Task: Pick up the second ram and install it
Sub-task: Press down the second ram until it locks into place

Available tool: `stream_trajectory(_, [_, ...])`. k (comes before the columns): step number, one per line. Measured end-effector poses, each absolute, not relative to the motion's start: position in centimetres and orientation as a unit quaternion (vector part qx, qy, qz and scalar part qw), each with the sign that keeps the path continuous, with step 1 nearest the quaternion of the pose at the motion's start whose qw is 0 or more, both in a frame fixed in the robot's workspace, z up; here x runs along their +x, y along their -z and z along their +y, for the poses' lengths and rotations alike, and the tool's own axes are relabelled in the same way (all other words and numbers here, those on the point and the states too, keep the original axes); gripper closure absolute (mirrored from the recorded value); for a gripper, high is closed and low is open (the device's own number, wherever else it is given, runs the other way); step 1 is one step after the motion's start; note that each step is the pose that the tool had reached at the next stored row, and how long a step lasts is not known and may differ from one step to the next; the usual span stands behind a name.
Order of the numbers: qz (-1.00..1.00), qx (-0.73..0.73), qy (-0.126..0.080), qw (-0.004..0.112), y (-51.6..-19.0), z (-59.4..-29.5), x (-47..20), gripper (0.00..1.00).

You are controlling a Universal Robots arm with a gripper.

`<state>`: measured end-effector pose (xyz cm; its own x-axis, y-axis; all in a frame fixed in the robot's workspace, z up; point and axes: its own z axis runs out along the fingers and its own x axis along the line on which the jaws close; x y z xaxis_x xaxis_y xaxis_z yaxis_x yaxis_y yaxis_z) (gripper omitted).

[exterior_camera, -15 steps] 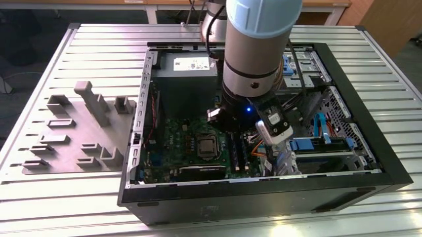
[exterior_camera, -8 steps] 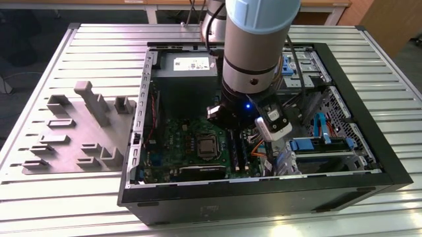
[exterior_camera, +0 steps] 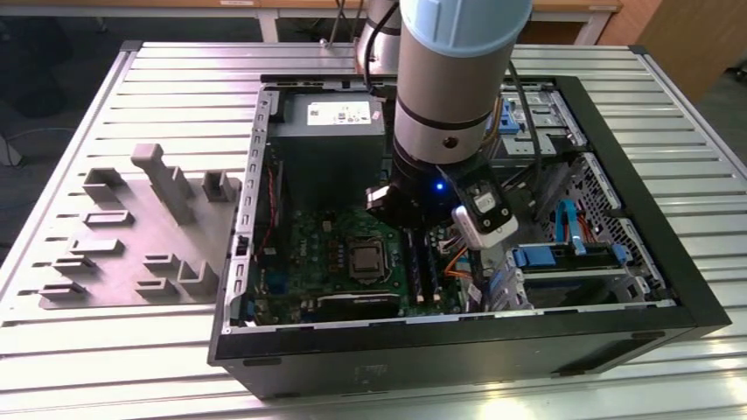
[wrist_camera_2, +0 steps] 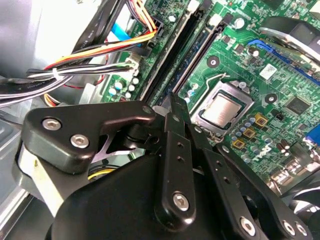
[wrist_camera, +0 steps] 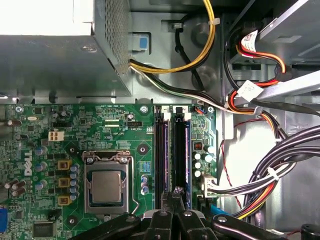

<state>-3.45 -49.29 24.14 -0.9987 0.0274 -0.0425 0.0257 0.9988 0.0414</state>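
A ribbed metal surface (exterior_camera: 152, 96) is filling the room's middle, with wooden furniture (exterior_camera: 688, 35) standing behind over dark floor (exterior_camera: 47, 79).

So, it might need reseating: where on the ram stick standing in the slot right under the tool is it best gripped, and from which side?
Probably the long top edge, pinched across its flat faces, coming straight down. The ram stick stands on edge in the motherboard, a white latch at its end and another slot close alongside, so the top looks like the free part.
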Motion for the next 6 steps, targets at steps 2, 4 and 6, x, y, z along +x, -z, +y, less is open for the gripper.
stream_trajectory(2, [0.999,0.013,-0.02,0.022,-24.15,-49.29,-3.45,0.89])
stream_trajectory(4, [0.999,0.013,-0.02,0.022,-24.23,-49.29,-3.45,0.89])
stream_trajectory(6, [0.999,0.013,-0.02,0.022,-24.24,-49.29,-3.45,0.89])
